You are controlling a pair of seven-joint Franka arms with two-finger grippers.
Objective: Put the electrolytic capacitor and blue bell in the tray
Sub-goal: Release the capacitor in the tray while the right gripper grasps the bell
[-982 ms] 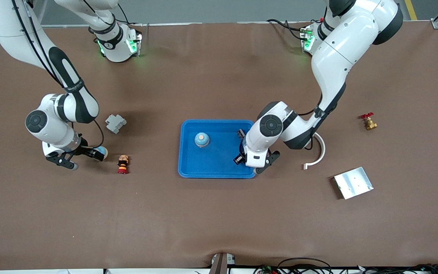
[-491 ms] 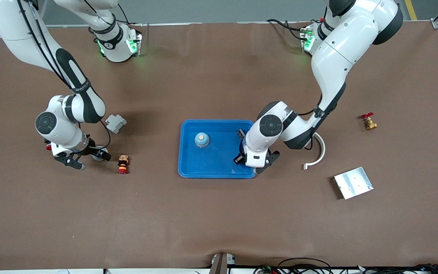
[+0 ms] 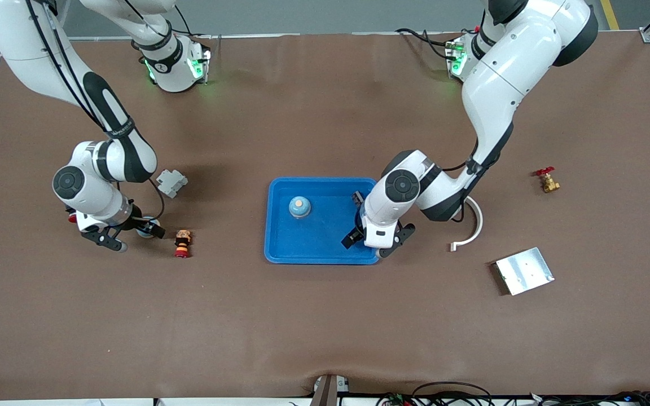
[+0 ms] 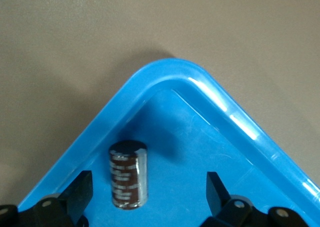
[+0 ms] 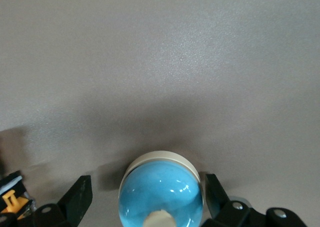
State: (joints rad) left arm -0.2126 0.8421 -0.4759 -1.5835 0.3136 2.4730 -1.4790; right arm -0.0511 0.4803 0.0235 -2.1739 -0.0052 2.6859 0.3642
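Note:
The blue tray (image 3: 325,248) lies mid-table. One blue bell (image 3: 299,207) stands in it. My left gripper (image 3: 364,248) hangs low over the tray corner toward the left arm's end. In the left wrist view it (image 4: 148,194) is open, and the dark brown electrolytic capacitor (image 4: 128,174) lies on the tray floor (image 4: 200,152) between the fingers, touching neither. The arm hides the capacitor in the front view. My right gripper (image 3: 136,237) is open around a second blue bell (image 3: 145,228) on the table toward the right arm's end. That bell (image 5: 161,197) sits between the spread fingers (image 5: 80,194).
A grey block (image 3: 171,182) and a red-and-black stacked part (image 3: 182,243) lie close to the right gripper. Toward the left arm's end are a white curved piece (image 3: 474,223), a silver plate (image 3: 524,270) and a brass valve (image 3: 547,180).
The left gripper has opened and let the capacitor go onto the tray floor. The right gripper slid toward the tray until its open fingers straddled the second bell, then stopped.

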